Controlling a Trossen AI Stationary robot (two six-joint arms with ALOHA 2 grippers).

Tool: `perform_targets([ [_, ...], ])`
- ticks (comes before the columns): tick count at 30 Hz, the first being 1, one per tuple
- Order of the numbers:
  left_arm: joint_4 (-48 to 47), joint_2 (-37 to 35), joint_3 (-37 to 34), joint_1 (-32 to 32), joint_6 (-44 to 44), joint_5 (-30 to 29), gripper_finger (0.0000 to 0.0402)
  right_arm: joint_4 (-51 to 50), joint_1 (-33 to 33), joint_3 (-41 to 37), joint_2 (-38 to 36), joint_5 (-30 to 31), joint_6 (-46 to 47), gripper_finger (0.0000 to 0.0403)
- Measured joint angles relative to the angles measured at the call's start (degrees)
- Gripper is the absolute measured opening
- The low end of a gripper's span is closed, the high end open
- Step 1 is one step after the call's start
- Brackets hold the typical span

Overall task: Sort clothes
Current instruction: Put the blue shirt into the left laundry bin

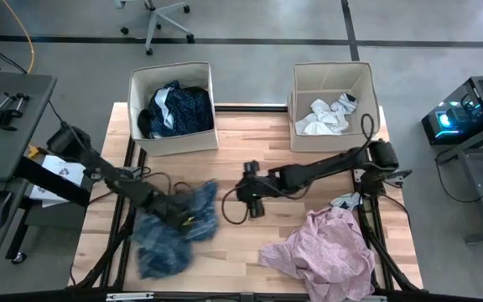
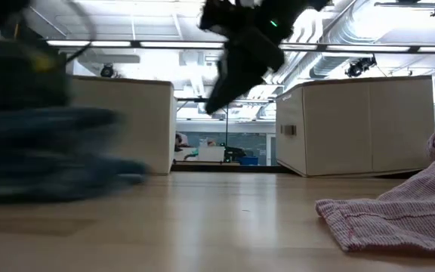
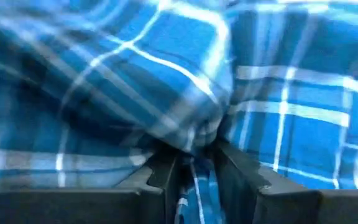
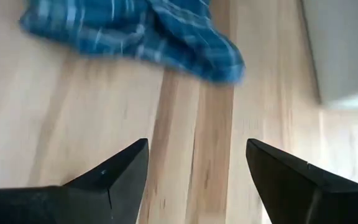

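Blue-white plaid shirt (image 1: 174,228): I'm pinching it in the left gripper (image 3: 194,163), swinging it low over the table; right gripper (image 4: 194,171) is hovering spread.

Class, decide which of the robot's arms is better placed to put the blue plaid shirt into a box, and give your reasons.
The left. The left gripper is already shut on the blue plaid shirt, near the box with dark clothes. The right gripper hangs open and empty over bare table.
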Motion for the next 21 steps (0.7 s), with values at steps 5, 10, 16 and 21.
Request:
perform_targets([
  [5, 32.15, 8.35, 3.16, 11.32, 30.1, -7.12, 0.0087, 3.17, 0.21, -10.21, -6.24, 0.77, 4.11, 0.0259],
  [10, 37.71, 9.67, 13.4, 17.06, 51.5, -1.72, 0.0087, 8.14, 0.14, -17.47, -11.17, 0.81, 8.37, 0.0259],
  [16, 3.89, 3.83, 25.01, 16.07, 54.1, -4.29, 0.0087, 26.2, 0.11, -20.83, -10.8, -2.89, 9.05, 0.0259],
  [21, -17.15, -0.46, 27.62, 11.5, 46.07, -14.96, 0.0087, 41.81, 0.09, -21.25, -6.5, -7.29, 5.68, 0.0259],
])
